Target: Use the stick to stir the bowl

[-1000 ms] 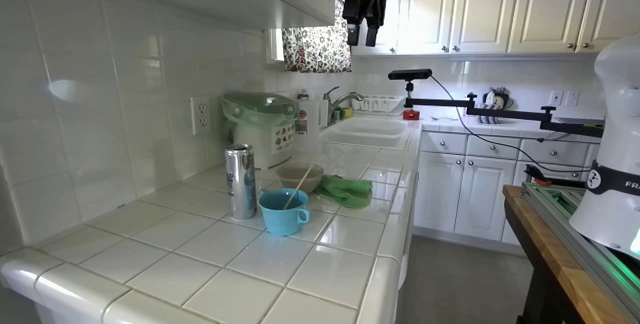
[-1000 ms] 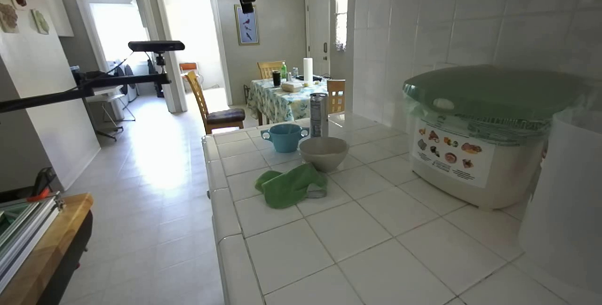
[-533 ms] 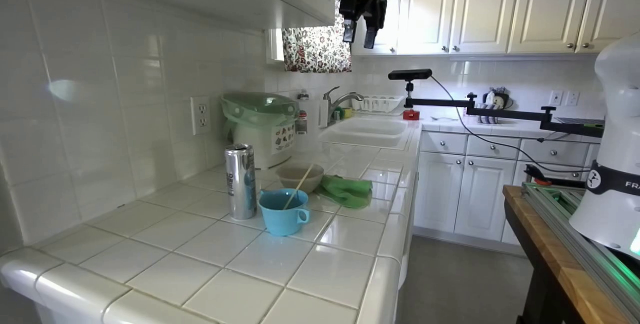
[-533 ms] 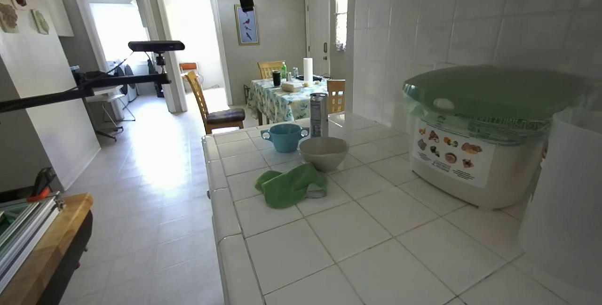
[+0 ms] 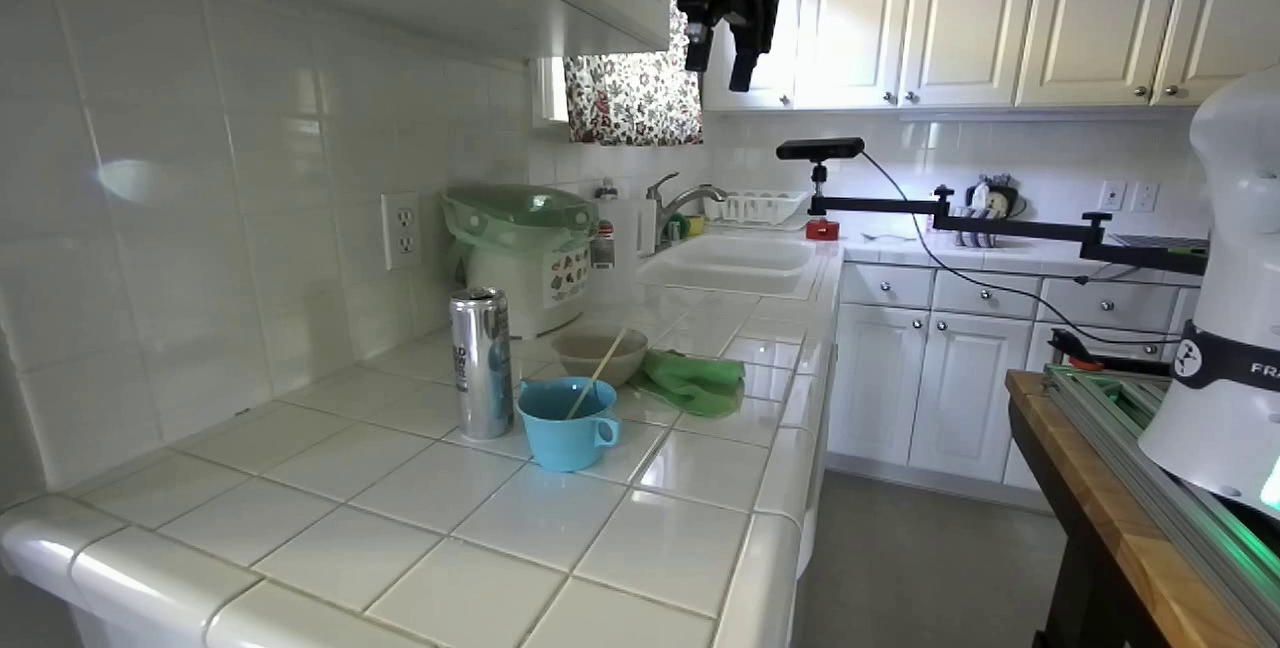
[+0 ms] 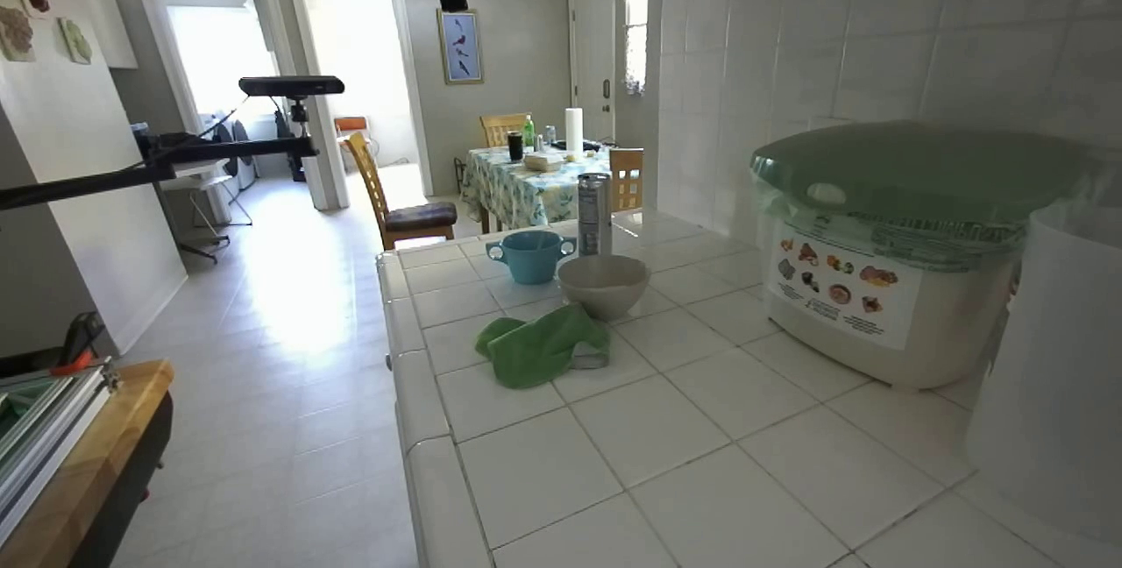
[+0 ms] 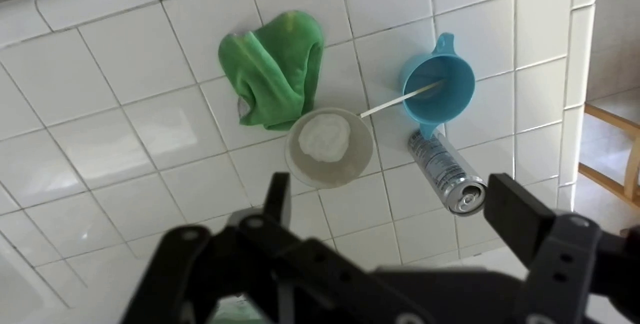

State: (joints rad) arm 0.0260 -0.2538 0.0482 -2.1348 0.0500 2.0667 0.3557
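Hovering my gripper (image 5: 720, 67) high above the counter (image 5: 470, 583), jaws wide apart and holding nothing, I see the stick (image 7: 387, 105) leaning in the blue bowl (image 5: 563, 441), which stands just beside the silver can (image 5: 483, 365) and pale bowl (image 6: 603, 292).

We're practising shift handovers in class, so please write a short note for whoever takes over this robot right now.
Jaws: open, holding nothing, raised well above the tiled counter.
Job's things: the stick leans in the blue bowl, its free end sticking out over the rim toward the beige bowl. The silver can stands upright close by the blue bowl.
Done: the stick is in the blue bowl; whether any stirring has happened, the pictures can't tell.
Left: if it hasn't been stirred, probably lower the jaws, grip the free end and stir, minding the can.
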